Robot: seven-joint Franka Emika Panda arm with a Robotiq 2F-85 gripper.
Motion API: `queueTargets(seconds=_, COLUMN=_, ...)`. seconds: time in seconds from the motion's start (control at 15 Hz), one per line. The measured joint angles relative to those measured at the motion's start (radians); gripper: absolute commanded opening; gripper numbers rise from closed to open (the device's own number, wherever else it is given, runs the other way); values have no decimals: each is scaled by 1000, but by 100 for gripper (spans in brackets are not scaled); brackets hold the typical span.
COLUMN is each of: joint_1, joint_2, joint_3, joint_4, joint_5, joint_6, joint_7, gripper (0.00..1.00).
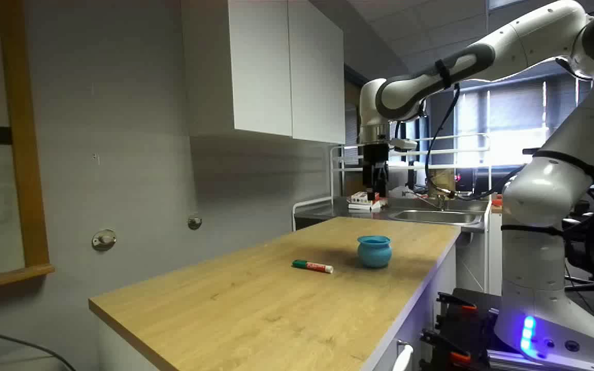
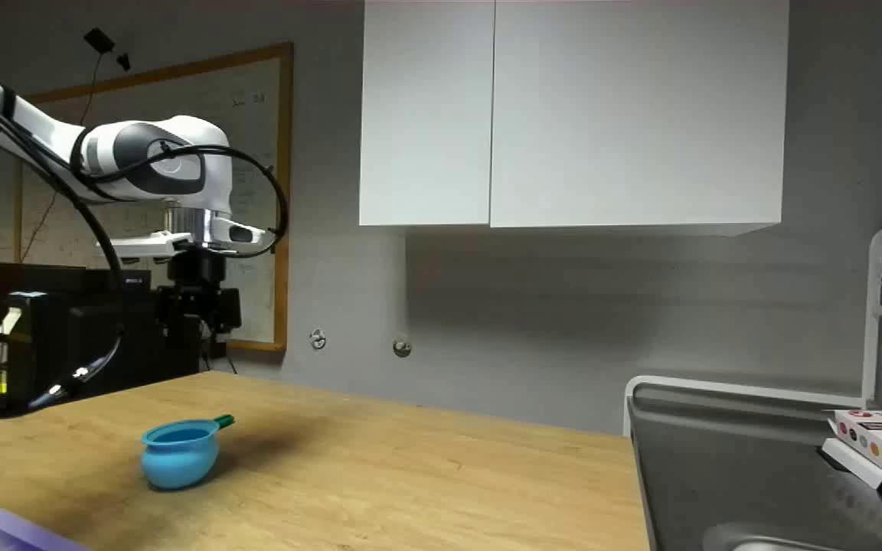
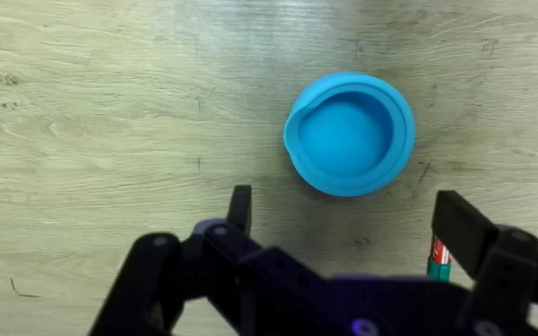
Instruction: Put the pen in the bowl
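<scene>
I have the gripper spread wide, gripping nothing. In my wrist view the pen lies at lower right, partly hidden behind the gripper; the bowl sits upper right of centre.

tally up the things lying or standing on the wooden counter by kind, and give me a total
Bowl: 1 (blue)
Pen: 1 (red and white, green at one end)
Total on the wooden counter: 2
</scene>
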Motion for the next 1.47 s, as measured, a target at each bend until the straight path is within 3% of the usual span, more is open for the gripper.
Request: queueTargets(seconds=1.47, joint_1=4, joint_2=9, joint_3=8, joint_4=9, joint_5=0, joint_6=15, joint_7=0, gripper=100)
